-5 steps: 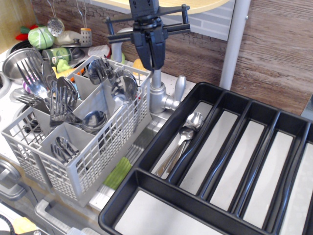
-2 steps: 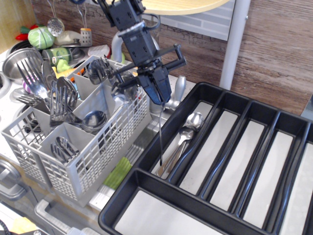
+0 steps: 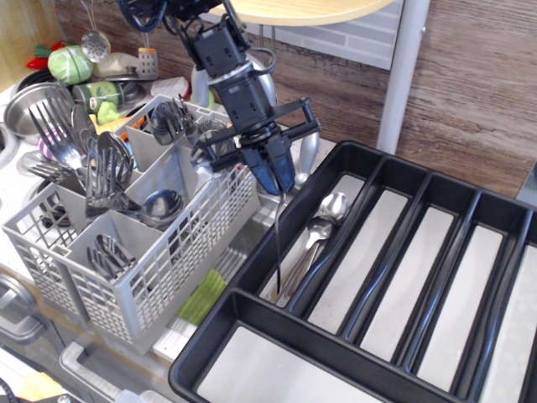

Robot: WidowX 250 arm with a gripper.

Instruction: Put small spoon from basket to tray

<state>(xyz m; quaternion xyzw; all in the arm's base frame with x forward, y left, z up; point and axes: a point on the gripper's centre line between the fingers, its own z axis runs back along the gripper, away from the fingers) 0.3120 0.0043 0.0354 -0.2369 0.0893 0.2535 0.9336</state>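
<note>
Kitchen counter, cluttered. Gripper (image 3: 278,185) clamped on small spoon (image 3: 278,243), hung upright over tray (image 3: 252,260)'s leftmost slot, just beside basket (image 3: 176,260), tip near the floor. Placing step; next, probably lower and release.

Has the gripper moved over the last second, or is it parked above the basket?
Yes. The gripper, shut on the small spoon, has dropped lower over the tray's leftmost compartment.
</note>
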